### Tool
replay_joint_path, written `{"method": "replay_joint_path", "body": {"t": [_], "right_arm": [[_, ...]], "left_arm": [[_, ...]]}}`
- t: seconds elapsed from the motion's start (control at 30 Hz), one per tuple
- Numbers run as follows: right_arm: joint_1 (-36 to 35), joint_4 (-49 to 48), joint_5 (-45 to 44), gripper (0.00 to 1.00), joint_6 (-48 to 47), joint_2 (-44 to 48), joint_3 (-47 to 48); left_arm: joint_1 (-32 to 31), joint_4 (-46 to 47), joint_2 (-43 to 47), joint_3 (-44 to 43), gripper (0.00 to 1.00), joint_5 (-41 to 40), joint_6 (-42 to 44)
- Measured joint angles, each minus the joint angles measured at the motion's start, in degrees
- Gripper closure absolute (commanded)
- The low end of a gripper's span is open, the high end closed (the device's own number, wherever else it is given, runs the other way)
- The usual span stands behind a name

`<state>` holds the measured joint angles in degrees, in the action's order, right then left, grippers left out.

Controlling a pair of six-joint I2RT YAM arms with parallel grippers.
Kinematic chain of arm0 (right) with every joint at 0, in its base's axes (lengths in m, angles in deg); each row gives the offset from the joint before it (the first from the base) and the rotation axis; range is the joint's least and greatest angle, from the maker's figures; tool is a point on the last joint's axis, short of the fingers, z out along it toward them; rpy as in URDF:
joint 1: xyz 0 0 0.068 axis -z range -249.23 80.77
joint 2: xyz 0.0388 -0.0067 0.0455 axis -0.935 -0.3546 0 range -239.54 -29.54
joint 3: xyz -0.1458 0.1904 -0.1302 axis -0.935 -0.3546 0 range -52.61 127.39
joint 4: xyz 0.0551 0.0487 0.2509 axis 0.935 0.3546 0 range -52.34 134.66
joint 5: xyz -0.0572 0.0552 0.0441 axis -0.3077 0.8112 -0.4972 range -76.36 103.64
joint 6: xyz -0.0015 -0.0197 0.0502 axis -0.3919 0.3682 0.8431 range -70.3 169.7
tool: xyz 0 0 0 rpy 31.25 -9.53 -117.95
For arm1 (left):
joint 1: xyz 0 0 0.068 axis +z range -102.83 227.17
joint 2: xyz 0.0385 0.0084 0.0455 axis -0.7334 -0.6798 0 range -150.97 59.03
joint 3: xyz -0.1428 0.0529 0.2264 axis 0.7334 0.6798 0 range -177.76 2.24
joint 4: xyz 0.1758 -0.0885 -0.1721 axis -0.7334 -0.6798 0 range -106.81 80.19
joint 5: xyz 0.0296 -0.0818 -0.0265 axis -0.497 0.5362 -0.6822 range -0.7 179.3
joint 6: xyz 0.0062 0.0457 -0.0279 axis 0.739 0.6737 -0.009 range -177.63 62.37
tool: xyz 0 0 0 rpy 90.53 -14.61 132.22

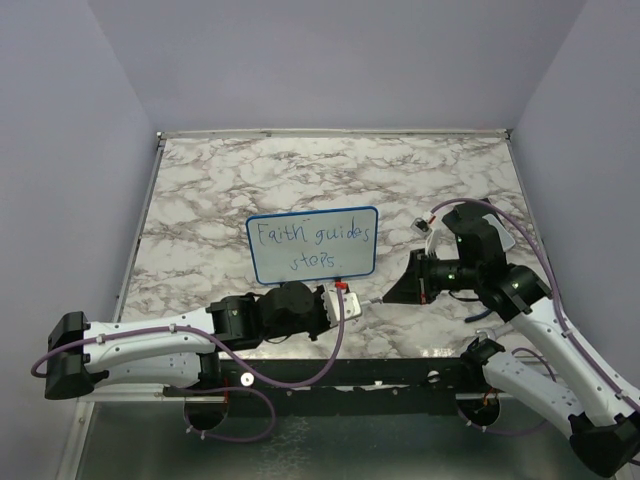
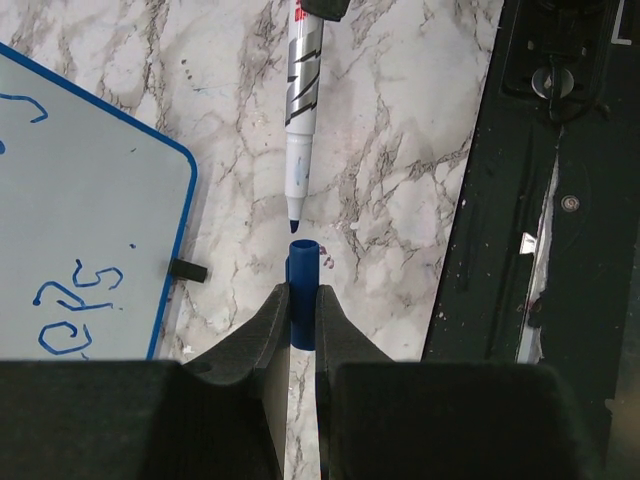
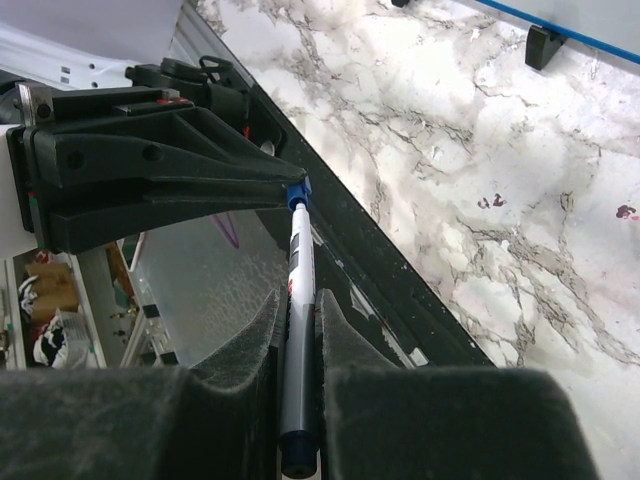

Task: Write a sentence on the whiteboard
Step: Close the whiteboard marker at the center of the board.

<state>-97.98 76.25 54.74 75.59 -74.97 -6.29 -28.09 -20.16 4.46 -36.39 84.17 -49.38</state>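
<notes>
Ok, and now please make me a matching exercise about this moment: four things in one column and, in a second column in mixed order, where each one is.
Things:
1. marker
2. blue cap
3. whiteboard
4. sentence

Places:
A. stands on the marble table
B. clamped in the left gripper
C. written in blue on the whiteboard
D. clamped in the right gripper

Pairs: 1-D, 2-B, 3-A, 4-C.
</notes>
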Motion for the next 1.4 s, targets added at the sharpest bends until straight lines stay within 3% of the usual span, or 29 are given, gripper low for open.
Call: {"method": "replay_joint_path", "body": {"t": [1.4], "right_arm": [[0.00,-4.07,5.86,1.00,-0.04,-2.36,-3.45]], "left_arm": [[-0.90,0.00,0.13,0.02,0.90,0.17,0.22]]}}
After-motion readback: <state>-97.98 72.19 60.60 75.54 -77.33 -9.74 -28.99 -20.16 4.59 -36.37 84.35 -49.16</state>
